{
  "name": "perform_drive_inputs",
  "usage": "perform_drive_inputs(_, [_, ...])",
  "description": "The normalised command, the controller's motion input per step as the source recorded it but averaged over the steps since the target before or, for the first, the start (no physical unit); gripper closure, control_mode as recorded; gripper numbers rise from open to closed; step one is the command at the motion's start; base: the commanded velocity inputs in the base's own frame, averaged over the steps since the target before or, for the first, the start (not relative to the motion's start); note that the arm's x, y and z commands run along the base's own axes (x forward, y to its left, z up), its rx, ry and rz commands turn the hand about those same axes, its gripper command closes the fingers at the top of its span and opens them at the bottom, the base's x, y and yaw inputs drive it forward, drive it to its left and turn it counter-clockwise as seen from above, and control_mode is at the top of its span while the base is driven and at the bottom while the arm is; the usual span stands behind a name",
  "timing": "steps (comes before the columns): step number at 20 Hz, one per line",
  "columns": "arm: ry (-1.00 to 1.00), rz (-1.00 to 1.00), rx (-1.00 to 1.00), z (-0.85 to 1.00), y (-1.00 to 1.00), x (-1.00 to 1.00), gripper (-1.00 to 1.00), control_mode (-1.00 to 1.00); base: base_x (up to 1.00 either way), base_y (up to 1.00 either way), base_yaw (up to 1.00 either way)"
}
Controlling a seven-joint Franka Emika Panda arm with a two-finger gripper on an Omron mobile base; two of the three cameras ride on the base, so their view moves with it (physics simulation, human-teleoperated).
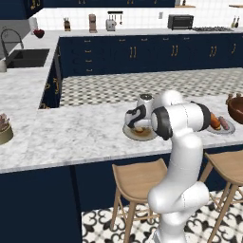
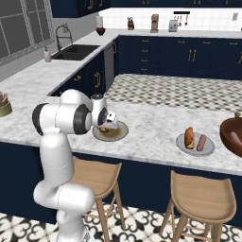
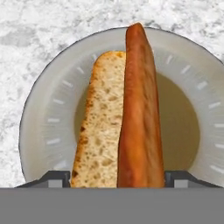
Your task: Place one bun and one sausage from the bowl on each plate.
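- The white arm's two-finger gripper [image 3: 117, 177] is hanging directly over the grey-rimmed round plate with the olive-brown centre [image 3: 43, 131], which is sitting on the white marbled counter [image 1: 71, 133].
- In the hand view, the bun's long reddish-brown crust [image 3: 139, 109] is lying next to its pale, porous cut face [image 3: 98, 127], the two touching along their length; both are showing between the dark fingertips [image 3: 52, 177], which are standing apart on either side.
- Whether the fingers are actually pressing on the bun, I cannot tell.
- To the robot's right, the plain light grey plate [image 2: 183, 144] is carrying a second bun [image 2: 189, 136] and a sausage [image 2: 202, 142] side by side.
- The deep reddish-brown wooden bowl [image 2: 227, 134] is sitting just beyond that plate, at the counter's far right.
- Two wooden stools [image 2: 201, 198] are standing below the counter.
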Motion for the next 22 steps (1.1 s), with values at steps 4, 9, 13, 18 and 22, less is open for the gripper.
perform_drive_inputs(4, [0.0, 0.0, 0.0, 0.29, -0.04, -0.27, -1.0, -1.0, 0.0, 0.0, 0.0])
perform_drive_inputs(9, [-0.14, -0.01, 0.0, 0.78, -0.11, -0.82, -1.0, -1.0, 0.0, 0.0, 0.0])
perform_drive_inputs(13, [-0.26, 0.0, 0.0, 1.0, -0.27, -1.0, -1.0, -1.0, 0.0, 0.0, 0.0])
perform_drive_inputs(18, [-0.11, -0.02, 0.0, 1.0, -0.2, -1.0, -1.0, -1.0, 0.0, 0.0, 0.0])
perform_drive_inputs(22, [0.0, -0.04, 0.0, 1.0, -0.14, -1.0, -1.0, -1.0, 0.0, 0.0, 0.0])
